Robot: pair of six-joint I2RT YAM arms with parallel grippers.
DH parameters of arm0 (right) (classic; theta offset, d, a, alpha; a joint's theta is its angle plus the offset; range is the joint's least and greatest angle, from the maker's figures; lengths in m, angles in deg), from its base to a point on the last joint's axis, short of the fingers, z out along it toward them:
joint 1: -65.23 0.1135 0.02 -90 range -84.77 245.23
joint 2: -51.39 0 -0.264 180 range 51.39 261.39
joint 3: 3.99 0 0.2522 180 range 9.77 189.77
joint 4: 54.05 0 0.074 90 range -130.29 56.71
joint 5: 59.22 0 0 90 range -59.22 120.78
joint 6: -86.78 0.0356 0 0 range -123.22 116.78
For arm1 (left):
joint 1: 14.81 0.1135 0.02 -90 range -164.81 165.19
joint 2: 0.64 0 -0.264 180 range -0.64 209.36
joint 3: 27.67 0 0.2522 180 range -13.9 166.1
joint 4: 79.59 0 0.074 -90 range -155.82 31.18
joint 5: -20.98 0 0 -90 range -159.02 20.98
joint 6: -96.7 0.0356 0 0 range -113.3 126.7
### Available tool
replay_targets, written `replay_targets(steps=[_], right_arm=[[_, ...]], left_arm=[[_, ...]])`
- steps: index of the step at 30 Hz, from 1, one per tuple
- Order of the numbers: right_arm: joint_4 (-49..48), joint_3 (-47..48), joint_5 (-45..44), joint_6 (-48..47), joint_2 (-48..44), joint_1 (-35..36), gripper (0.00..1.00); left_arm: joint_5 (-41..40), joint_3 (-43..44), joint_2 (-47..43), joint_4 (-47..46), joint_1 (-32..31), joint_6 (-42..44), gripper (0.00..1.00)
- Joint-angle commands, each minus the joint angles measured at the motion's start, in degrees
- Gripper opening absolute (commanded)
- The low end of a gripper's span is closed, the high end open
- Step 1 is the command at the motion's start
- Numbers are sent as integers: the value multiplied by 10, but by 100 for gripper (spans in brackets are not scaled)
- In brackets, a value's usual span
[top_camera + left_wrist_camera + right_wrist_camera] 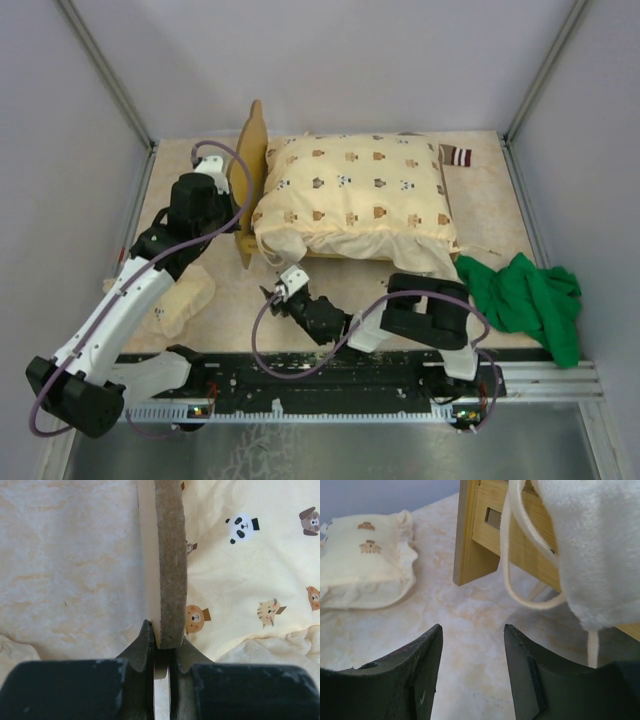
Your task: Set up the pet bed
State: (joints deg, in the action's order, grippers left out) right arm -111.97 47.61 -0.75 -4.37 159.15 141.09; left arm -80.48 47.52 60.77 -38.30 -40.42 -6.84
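Note:
The pet bed (250, 175) stands at the middle back, its wavy wooden headboard on the left. A cream animal-print quilt (350, 195) covers it. My left gripper (228, 190) is shut on the headboard's top edge (170, 565), one finger on each side, with the quilt (250, 570) just to its right. My right gripper (278, 290) is open and empty, low over the table in front of the bed. In the right wrist view the gripper (472, 635) faces the bed's wooden corner leg (470, 540), with the quilt's edge (590, 555) and a cord hanging at the right.
A small cream pillow (180, 305) lies at the left, partly under my left arm, and shows in the right wrist view (365, 560). A green cloth (525, 300) lies at the right front. A brown-and-white striped item (457, 155) sits behind the bed's right corner. Grey walls enclose the table.

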Motion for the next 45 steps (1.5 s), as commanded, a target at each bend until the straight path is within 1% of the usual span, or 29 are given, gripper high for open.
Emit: replay_targets(steps=[1,4,7,10,12,18,21,22,23,24,25,26,27,30,34,40,45], right_arm=[[-126,61,-54,-10,58,-5,53],[-160,69,-84,22,91,-15,53],[-200,70,-87,33,112,-23,54],[-182,90,-106,41,128,-27,57],[-191,96,-107,54,141,-33,58],[-189,133,-164,29,164,-45,61],[-201,150,-142,9,174,-55,60],[-207,154,-138,0,177,-57,58],[-211,156,-136,-4,178,-59,51],[-213,155,-135,-3,178,-61,33],[-217,151,-135,-2,177,-62,18],[-222,144,-131,-3,175,-62,6],[-228,131,-123,1,173,-62,0],[-250,90,-91,22,167,-62,0],[-270,27,-14,48,145,-61,0],[-246,-32,56,71,114,-60,0],[-185,-37,80,40,88,-31,0]], left_arm=[[62,80,-7,-59,-5,-60,0],[59,80,-12,-57,-4,-64,0],[61,83,-20,-54,-5,-64,0],[66,89,-25,-52,-5,-68,0],[70,95,-25,-49,-5,-73,0],[77,97,-30,-44,-5,-92,0],[80,92,-38,-44,-5,-94,0],[79,93,-39,-42,-4,-93,0],[77,93,-40,-40,-4,-92,0],[75,93,-40,-40,-4,-91,0],[74,92,-39,-41,-4,-91,0],[73,90,-39,-44,-4,-93,0],[72,87,-38,-49,-4,-94,0],[72,81,-33,-77,-4,-99,0],[61,100,-12,-91,-4,-101,0],[41,107,-1,-108,-5,-93,0],[34,101,3,-125,-5,-80,0]])
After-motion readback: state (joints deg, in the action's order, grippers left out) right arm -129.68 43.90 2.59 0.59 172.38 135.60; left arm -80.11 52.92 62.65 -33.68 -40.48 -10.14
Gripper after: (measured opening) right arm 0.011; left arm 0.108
